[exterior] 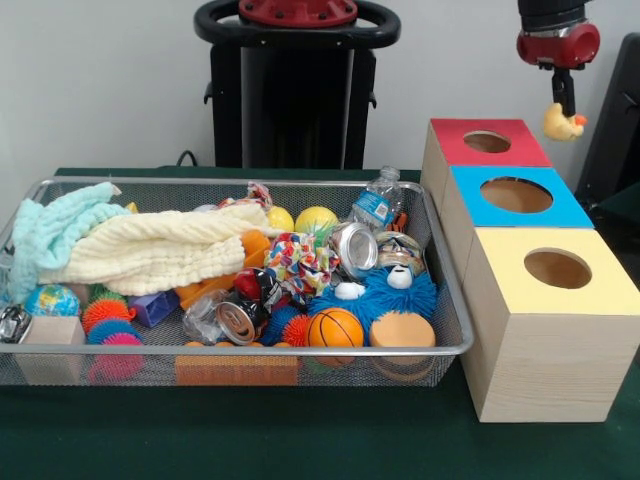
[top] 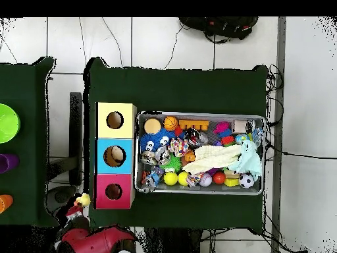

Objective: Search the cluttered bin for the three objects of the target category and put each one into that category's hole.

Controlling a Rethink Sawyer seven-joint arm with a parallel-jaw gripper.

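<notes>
A small yellow rubber duck (exterior: 562, 124) hangs in the air at the upper right, with my gripper (exterior: 564, 106) shut on its top. It hovers behind and to the right of the red-topped box (exterior: 450, 133), above the table. In the overhead view the duck (top: 83, 199) lies just off that red box's (top: 101, 182) corner, with the gripper (top: 77, 207) beside it. Three wooden boxes stand in a row, each with a round hole: red, blue (exterior: 470, 180) and yellow (exterior: 500, 250). The wire mesh bin (exterior: 300, 350) sits to their left, full of clutter.
The bin holds a cream towel (exterior: 160, 248), a mint cloth (exterior: 50, 232), a mini basketball (exterior: 335, 327), a blue furry toy (exterior: 385, 297), tin cans (exterior: 353, 247), a water bottle (exterior: 378, 203) and spiky balls (exterior: 105, 312). Coloured cups (top: 6, 122) stand on a side table.
</notes>
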